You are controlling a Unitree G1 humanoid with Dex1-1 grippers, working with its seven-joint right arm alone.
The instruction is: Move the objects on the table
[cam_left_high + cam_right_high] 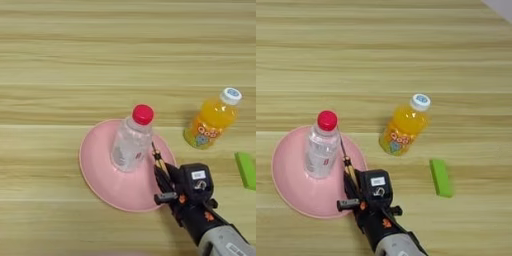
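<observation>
A clear plastic bottle with a red cap (132, 142) stands upright on a pink plate (100, 170) on the wooden table (75, 60). To the right of the plate stands the orange-juice bottle with a white cap (212, 120). My right gripper (162, 176) comes in from the bottom right and hangs over the plate's right rim. It is shut on the amber-and-black handle of the screwdriver (158, 159). The screwdriver's thin shaft points up and left, close beside the clear bottle. The right eye view shows the same screwdriver (349, 169) in the gripper (351, 184).
A small green block (440, 177) lies flat on the table to the right of my forearm, below the juice bottle (403, 127). The pink plate (291, 192) takes up the lower left middle. Bare wood stretches across the far half.
</observation>
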